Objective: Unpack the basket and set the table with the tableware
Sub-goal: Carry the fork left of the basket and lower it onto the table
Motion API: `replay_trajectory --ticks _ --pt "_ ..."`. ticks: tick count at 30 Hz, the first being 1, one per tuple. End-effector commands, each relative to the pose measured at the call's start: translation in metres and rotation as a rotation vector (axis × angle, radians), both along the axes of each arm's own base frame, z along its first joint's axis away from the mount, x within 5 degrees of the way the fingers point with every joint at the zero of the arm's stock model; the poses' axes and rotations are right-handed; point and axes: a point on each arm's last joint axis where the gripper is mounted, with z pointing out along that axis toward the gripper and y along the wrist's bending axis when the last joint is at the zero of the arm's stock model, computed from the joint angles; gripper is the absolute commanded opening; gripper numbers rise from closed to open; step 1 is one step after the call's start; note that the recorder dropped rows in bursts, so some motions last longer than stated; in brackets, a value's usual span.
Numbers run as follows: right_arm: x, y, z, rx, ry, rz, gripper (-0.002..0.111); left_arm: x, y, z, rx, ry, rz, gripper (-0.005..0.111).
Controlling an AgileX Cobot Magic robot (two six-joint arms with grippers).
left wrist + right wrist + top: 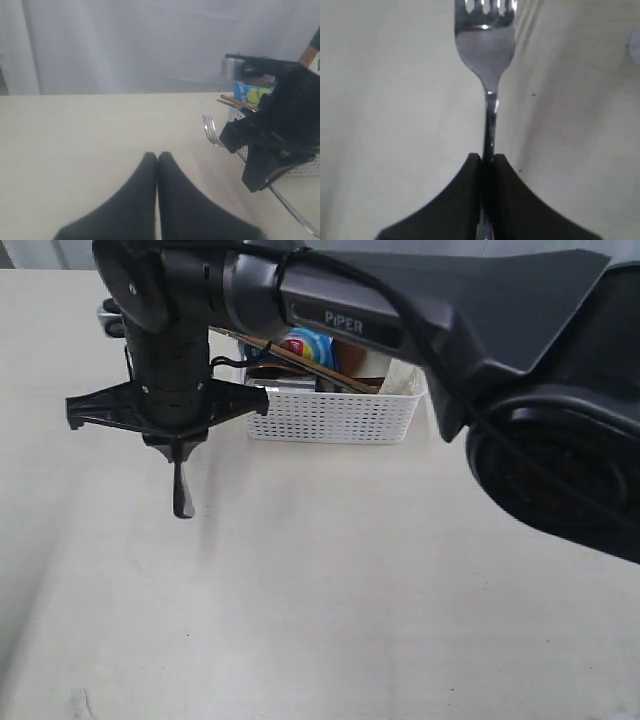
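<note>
My right gripper [487, 159] is shut on the handle of a steel fork [485, 47], whose tines point away from the wrist camera over the pale table [395, 100]. In the exterior view this gripper [178, 452] hangs left of the white perforated basket [330, 415], with the fork [182, 495] pointing down just above the table. The left wrist view shows the fork [212, 131] slanting through the black right gripper [257, 175]. My left gripper [158, 157] is shut with nothing in it, held well above bare table. Wooden chopsticks [300, 358] stick out of the basket.
A blue chip bag [305, 343] and something brown [362, 365] stand in the basket. The right arm [420, 310] spans the top of the exterior view and hides much of the basket. A shiny steel object [108, 314] shows behind the arm at the far left.
</note>
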Motion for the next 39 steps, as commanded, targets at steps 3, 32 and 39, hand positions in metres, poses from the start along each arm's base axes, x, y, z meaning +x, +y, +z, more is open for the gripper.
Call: replay_trajectory --ticks 3,32,39 --pt "0.008 0.000 -0.046 -0.079 0.031 -0.168 0.000 0.000 0.000 0.000 -0.016 -0.009 -0.002 0.000" --pt "0.008 0.004 -0.067 -0.070 0.080 -0.236 0.000 0.000 0.000 0.000 -0.012 -0.010 -0.002 0.000" --pt "0.008 0.005 -0.067 -0.068 0.079 -0.236 0.000 0.000 0.000 0.000 -0.012 -0.010 -0.002 0.000"
